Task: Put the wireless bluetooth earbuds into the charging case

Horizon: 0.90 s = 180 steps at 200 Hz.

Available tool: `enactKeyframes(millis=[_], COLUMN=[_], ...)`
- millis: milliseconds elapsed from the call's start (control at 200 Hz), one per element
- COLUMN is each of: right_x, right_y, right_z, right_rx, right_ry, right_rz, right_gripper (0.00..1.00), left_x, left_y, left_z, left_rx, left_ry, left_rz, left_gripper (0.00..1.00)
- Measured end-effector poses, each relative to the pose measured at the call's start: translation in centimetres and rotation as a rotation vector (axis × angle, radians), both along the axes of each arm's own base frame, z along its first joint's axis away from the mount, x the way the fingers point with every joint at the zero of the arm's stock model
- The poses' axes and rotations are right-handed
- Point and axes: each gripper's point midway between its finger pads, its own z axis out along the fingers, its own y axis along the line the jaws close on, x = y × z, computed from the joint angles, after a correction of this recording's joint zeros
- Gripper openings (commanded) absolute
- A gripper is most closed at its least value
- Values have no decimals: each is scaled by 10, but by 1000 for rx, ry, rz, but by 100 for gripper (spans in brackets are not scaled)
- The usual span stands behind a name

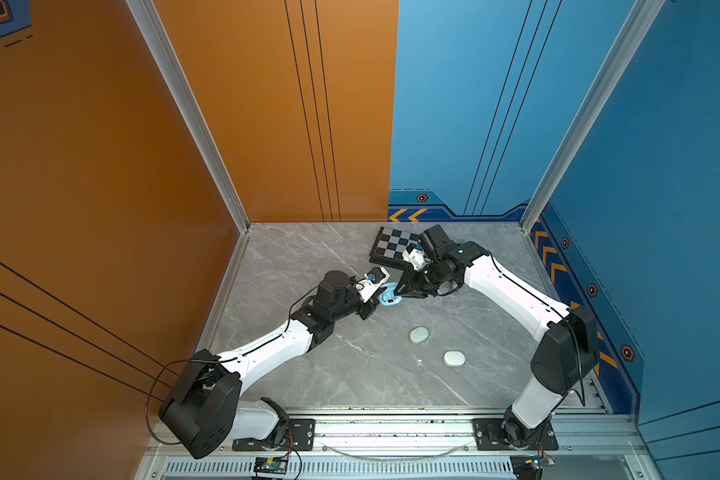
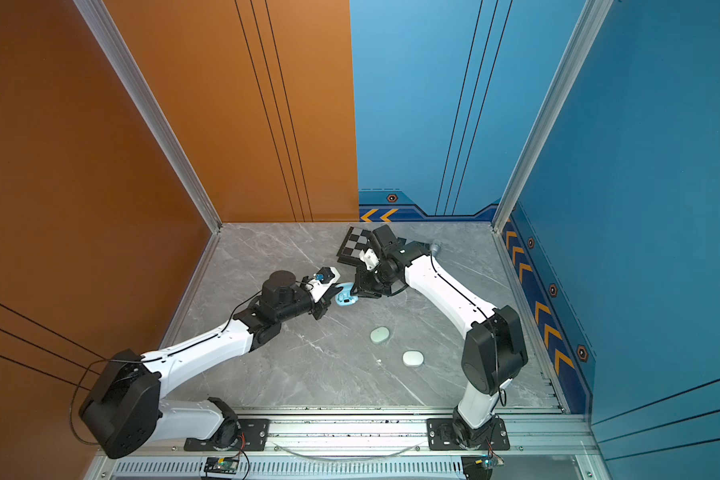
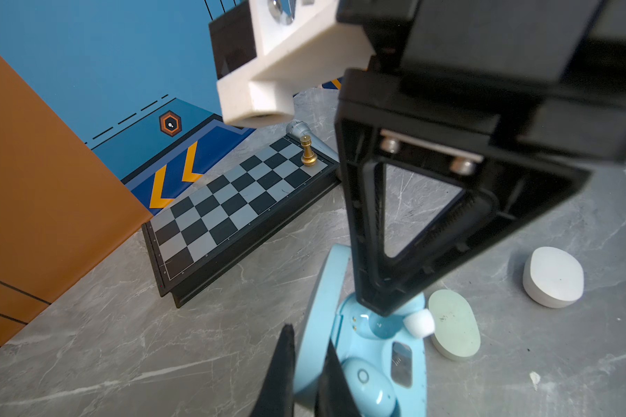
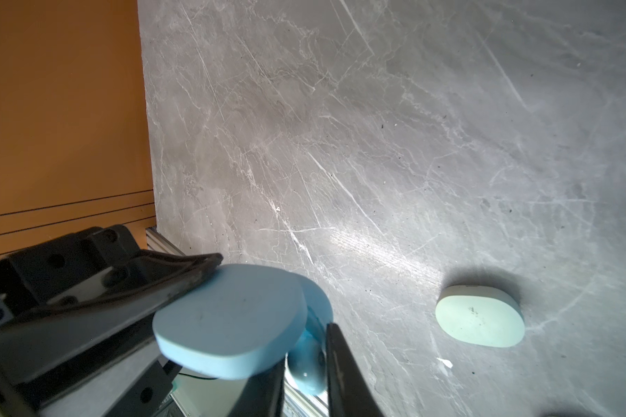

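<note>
We show the left gripper [image 3: 308, 348] clamped on the open case [image 3: 362, 346]; right gripper [image 4: 304, 348] part open around a bud [image 3: 418, 323] (white-tipped) over it.

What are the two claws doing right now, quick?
Left claw: closed, holding the open blue case.
Right claw: part open around a blue earbud, over the case.

On and above the grey marble table [image 1: 308, 374]
The open light blue charging case [image 1: 388, 298] is held up over mid-table, a light blue earbud [image 3: 369, 390] in it; the checkered chessboard [image 1: 391, 243] lies behind, a gold chess piece [image 3: 308, 153] on it; the pale green oval case [image 1: 419, 335] and white oval case [image 1: 454, 358] lie in front, rightward.
</note>
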Motion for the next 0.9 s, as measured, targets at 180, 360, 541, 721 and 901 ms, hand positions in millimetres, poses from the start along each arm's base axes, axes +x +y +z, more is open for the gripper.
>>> enactKeyframes(millis=[180, 360, 541, 721, 901], right_x=[1, 5, 16, 32, 40], right_y=[-1, -4, -6, -10, -16], right_z=[-1, -6, -25, -50, -69], right_rx=[-5, -27, -62, -88, -117], right_ry=[5, 7, 27, 56, 74], right_rz=[-16, -41, -73, -109, -123], right_gripper=[20, 21, 21, 21, 21], left_x=[0, 2, 11, 28, 42], left_y=[0, 1, 3, 4, 10], left_z=[0, -5, -26, -56, -81], left_rx=[1, 10, 44, 96, 126], left_ry=[0, 7, 46, 100, 132], left_rz=[2, 14, 55, 122, 199], left_gripper=[0, 0, 0, 0, 0])
